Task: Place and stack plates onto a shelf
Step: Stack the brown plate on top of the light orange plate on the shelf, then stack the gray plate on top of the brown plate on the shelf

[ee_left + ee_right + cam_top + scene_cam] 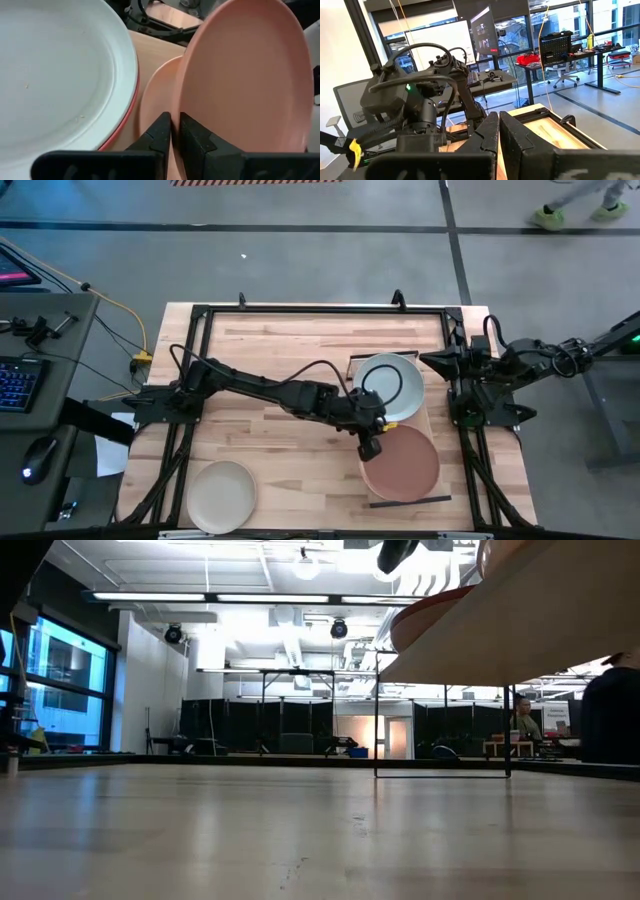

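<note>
My left gripper [370,444] reaches across the table to the shelf [438,425] and is shut on the terracotta plate [403,463]. That plate stands tilted over a peach plate [156,97]. Beside them on the shelf, the pale blue-grey plate [390,387] lies on the red plate [131,107], of which only the rim shows. The pale sage-cream plate [222,495] lies flat on the tabletop near the near edge. My right gripper [498,131] waits shut at the table's right edge, touching nothing. In the low view the shelf [520,630] shows from below. My left gripper [175,131] pinches the terracotta plate's rim [183,100] between its two fingers [160,134], one on the upper face and one underneath. It comes from the table's left side. The plate is tilted, held edge raised; whether its far edge rests on the peach plate I cannot tell.
Dark frame rails [320,310] run along the table's far and side edges. The shelf's thin dark rail [410,500] lies just near-side of the plates. Cables and a keyboard [15,380] sit off the table's left. Bare wood [290,450] lies between the sage-cream plate and the shelf.
</note>
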`<move>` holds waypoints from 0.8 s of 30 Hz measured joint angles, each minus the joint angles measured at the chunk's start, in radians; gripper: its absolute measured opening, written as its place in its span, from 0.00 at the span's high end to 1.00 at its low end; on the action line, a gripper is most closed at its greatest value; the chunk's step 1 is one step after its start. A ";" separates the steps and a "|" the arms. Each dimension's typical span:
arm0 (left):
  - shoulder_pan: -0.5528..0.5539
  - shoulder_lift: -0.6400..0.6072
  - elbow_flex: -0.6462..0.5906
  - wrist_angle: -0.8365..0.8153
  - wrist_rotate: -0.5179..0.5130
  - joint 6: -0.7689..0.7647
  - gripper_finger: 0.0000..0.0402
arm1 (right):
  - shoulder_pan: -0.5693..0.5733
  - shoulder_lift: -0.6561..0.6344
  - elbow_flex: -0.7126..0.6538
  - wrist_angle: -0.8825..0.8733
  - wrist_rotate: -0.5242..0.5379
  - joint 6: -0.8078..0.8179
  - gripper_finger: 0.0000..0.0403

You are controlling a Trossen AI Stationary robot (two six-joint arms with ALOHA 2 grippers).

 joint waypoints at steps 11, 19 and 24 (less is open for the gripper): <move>0.000 -0.004 -0.001 -0.005 0.035 0.020 0.76 | 0.000 0.000 0.000 -0.005 0.000 0.019 1.00; 0.027 -0.062 -0.001 -0.054 0.055 0.036 0.67 | 0.000 0.000 0.000 -0.006 0.000 0.023 1.00; 0.031 -0.127 -0.001 -0.179 0.078 0.076 0.67 | 0.000 0.000 0.000 -0.015 0.000 0.028 1.00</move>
